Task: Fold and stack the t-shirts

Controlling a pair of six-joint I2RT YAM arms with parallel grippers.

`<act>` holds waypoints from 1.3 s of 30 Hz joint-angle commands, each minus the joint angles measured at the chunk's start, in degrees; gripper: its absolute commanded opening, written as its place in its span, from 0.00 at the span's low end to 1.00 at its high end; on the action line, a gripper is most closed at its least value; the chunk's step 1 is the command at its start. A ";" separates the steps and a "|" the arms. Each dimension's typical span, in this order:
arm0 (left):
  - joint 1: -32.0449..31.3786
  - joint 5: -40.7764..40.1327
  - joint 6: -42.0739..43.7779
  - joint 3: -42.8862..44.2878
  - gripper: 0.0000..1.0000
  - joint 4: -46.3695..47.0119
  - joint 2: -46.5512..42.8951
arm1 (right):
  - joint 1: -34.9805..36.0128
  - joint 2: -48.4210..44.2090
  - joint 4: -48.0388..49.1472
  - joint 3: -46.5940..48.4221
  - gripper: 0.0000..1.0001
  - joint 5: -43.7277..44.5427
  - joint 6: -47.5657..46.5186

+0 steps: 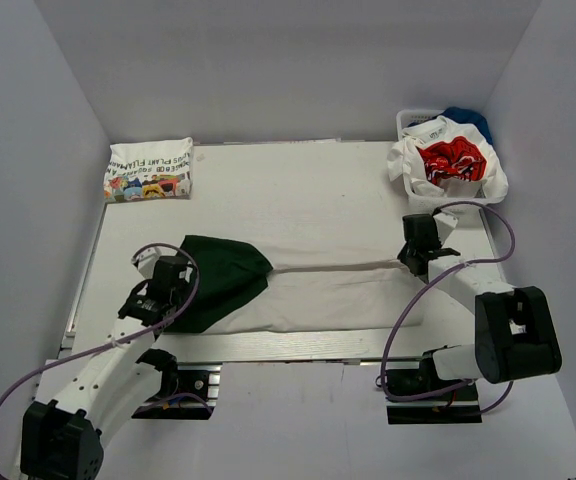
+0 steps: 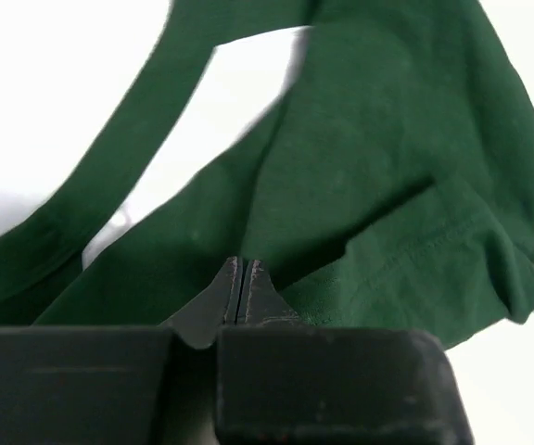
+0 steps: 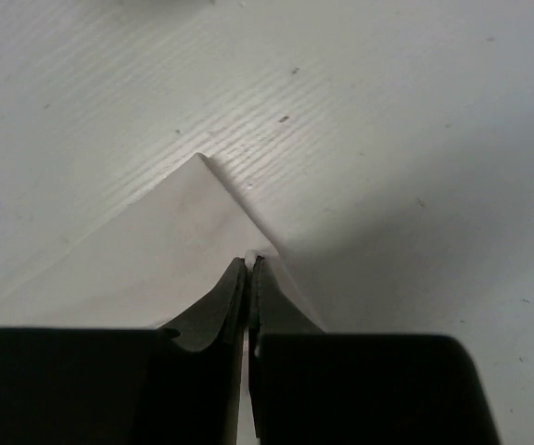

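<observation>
A white t-shirt with a dark green top part (image 1: 298, 285) lies stretched across the near half of the table. My left gripper (image 1: 153, 300) is shut on its green cloth (image 2: 378, 195) at the left end. My right gripper (image 1: 415, 262) is shut on a white corner of the same shirt (image 3: 156, 269) at the right end, just above the table. A folded white t-shirt with a colourful print (image 1: 149, 168) lies at the far left. More t-shirts, one white with a red print (image 1: 452, 160), fill the white mesh basket (image 1: 408, 122) at the far right.
A blue cloth (image 1: 468, 118) shows at the back of the basket. White walls close in the table on three sides. Purple cables loop from both arms. The table's front edge (image 1: 288, 345) runs just below the stretched shirt.
</observation>
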 commanded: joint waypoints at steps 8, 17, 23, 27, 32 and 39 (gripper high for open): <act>0.03 -4.87 -7.93 10.94 1.00 -16.39 6.96 | -2.28 -2.59 -8.12 3.58 0.80 2.20 5.59; 0.03 13.97 8.06 19.73 1.00 4.92 24.02 | 5.26 -5.97 -0.04 5.87 0.90 -18.43 -6.81; -3.57 19.72 13.51 27.40 1.00 8.20 39.21 | 7.66 -1.73 1.91 4.29 0.90 -20.31 -5.59; -7.35 26.58 15.54 27.40 1.00 8.67 43.97 | 8.01 -0.68 1.91 3.76 0.90 -20.15 -4.71; -13.14 27.21 13.52 21.97 1.00 0.32 38.54 | 7.92 -1.03 1.21 3.94 0.90 -19.35 -4.36; -18.94 27.20 9.39 19.14 1.00 -8.83 31.23 | 7.92 -0.77 0.41 2.97 0.90 -17.86 -3.30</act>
